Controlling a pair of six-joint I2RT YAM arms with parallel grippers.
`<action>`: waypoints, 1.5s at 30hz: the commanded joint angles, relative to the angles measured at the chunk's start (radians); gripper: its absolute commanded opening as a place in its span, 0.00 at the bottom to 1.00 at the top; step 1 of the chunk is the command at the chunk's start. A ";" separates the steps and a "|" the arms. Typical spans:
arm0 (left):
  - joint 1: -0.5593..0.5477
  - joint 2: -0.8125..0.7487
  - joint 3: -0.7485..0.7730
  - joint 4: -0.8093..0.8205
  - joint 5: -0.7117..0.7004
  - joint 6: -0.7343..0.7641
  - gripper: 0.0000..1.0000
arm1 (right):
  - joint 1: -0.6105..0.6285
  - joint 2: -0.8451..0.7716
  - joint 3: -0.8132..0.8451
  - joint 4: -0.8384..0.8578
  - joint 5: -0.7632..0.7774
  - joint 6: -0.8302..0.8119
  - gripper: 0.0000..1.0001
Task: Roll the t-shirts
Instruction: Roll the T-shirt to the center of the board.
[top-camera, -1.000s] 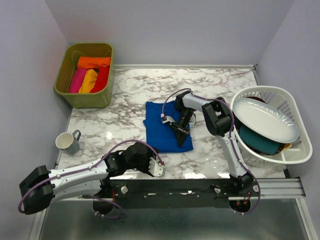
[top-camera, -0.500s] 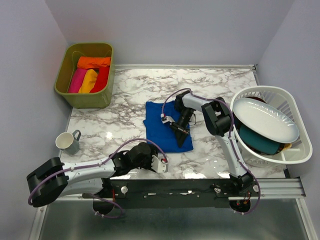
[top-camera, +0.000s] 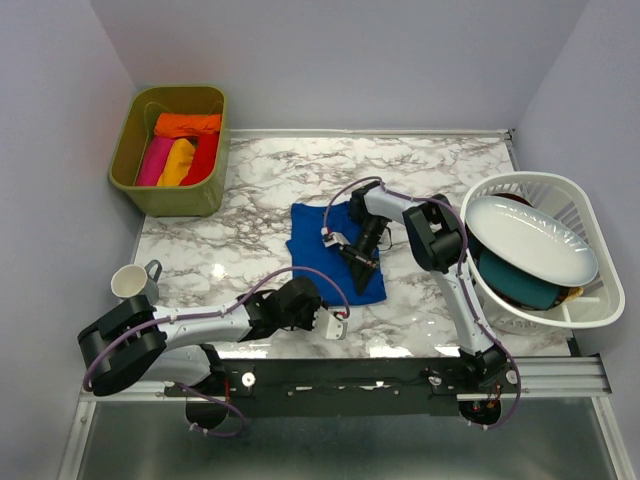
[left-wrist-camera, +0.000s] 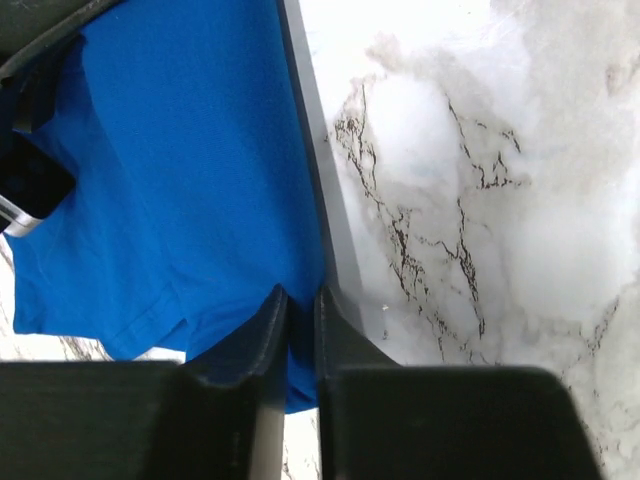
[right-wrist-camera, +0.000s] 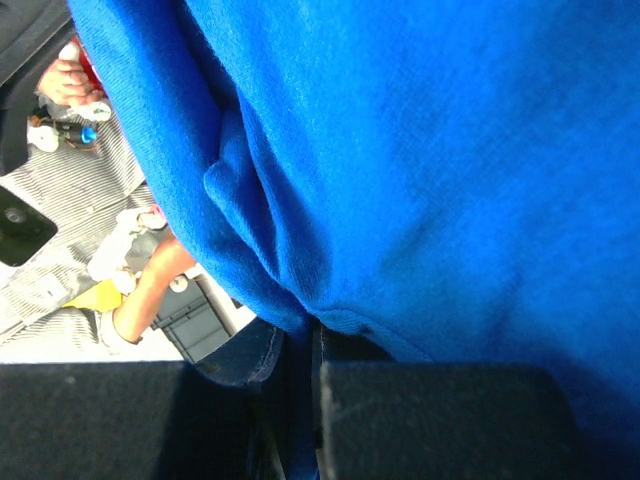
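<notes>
Top view: right gripper (top-camera: 360, 260) covers 3 o'clock side of blue t-shirt (top-camera: 318, 268). Rt wrist view: shirt runs off 12 & 3 o'clock edges; room beyond the table shows at 9 o'clock. Also teal dish (top-camera: 515, 283) mostly under white plate (top-camera: 530, 240).

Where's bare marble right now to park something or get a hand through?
Free: the far strip of table between green bin and white basket, beyond the blue t-shirt; also the patch between mug and t-shirt. Crowded: at the t-shirt, where left hand and right hand both grip it, and the gap toward the basket.
</notes>
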 joint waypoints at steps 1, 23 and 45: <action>0.040 0.016 0.012 -0.213 0.119 -0.015 0.14 | 0.010 0.084 -0.003 0.083 0.187 -0.042 0.25; 0.310 0.070 0.337 -0.542 0.775 -0.079 0.00 | -0.004 -1.375 -1.241 1.362 0.236 -0.307 1.00; 0.482 0.121 0.373 -0.592 0.951 -0.092 0.00 | 0.271 -1.220 -1.370 1.605 0.365 -0.484 0.88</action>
